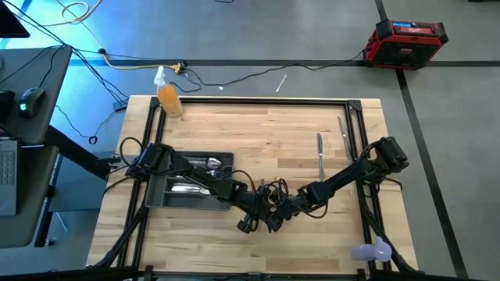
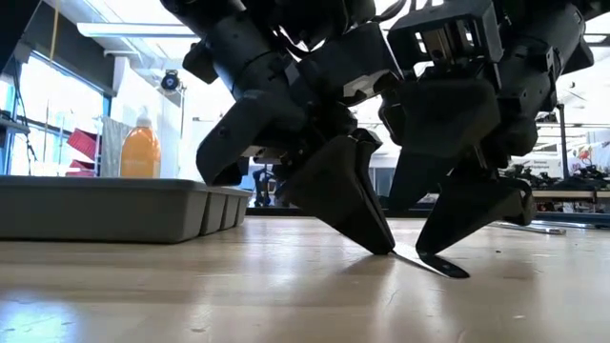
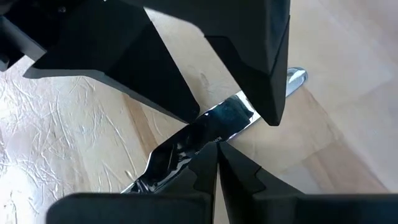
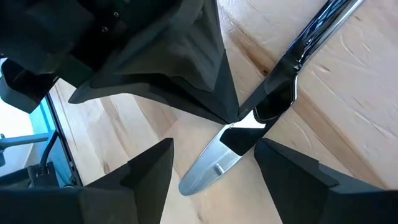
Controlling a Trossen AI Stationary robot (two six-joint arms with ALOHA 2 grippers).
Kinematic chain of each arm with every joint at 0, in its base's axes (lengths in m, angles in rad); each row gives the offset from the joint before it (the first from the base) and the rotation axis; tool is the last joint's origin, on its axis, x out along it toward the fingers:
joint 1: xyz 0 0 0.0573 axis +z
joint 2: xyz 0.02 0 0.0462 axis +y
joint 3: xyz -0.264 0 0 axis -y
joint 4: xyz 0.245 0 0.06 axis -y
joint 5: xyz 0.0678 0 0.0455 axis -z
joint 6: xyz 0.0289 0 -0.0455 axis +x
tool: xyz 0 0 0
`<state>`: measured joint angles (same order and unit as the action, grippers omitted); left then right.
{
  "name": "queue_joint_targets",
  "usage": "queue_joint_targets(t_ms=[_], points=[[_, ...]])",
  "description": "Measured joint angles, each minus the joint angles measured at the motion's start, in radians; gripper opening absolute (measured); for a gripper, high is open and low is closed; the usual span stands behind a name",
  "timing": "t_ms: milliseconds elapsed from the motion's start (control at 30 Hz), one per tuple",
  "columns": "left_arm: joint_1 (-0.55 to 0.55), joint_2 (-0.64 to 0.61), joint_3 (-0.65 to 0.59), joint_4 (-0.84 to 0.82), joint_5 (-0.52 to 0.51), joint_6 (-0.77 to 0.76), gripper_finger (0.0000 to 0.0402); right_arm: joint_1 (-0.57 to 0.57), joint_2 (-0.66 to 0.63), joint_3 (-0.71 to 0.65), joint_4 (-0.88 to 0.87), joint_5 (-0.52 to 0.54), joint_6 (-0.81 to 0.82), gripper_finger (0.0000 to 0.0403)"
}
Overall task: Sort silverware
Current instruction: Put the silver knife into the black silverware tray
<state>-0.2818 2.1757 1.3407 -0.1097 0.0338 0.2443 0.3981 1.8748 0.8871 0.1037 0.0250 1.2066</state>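
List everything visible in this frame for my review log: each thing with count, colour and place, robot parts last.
knife: one, shiny silver, flat on the table centre between both grippers
loose silverware: two straight pieces, silver, on the table's right part
silverware in tray: several, silver, exact count unclear
tray: one, dark grey, table's left part
table: one, light wood with black frame
spray bottle: one, orange, table's far left corner
purple object: one, near right corner
red case: one, on the floor beyond the table
left gripper: shut, tips touching the knife
right gripper: open, fingers either side of the knife's blade
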Motion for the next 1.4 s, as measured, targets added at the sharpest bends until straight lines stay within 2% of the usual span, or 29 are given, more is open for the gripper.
queue_joint_targets(t_ms=[200,533,633,800,1133,1400], points=[[-0.004,-0.001,0.0,-0.015,0.006,-0.009,0.0,0.002,-0.009,0.003,0.026,0.0,-0.034,0.0224],[-0.017,-0.042,-0.002,-0.038,-0.024,-0.034,0.0,0.002,-0.047,0.013,-0.118,0.057,-0.007,0.0224],[-0.019,-0.072,-0.006,-0.083,-0.026,-0.035,0.0,0.0,-0.048,0.01,-0.126,0.062,0.025,0.0224],[-0.013,-0.056,-0.005,-0.066,-0.012,-0.054,0.0,-0.001,-0.046,0.009,-0.126,0.064,0.027,0.0224],[0.023,-0.002,-0.004,-0.02,0.041,-0.053,0.0,-0.028,0.015,0.004,-0.008,-0.027,-0.005,0.0224],[0.026,0.005,-0.003,-0.004,0.048,-0.056,0.0,-0.035,0.02,0.002,0.039,-0.031,-0.02,0.0224]])
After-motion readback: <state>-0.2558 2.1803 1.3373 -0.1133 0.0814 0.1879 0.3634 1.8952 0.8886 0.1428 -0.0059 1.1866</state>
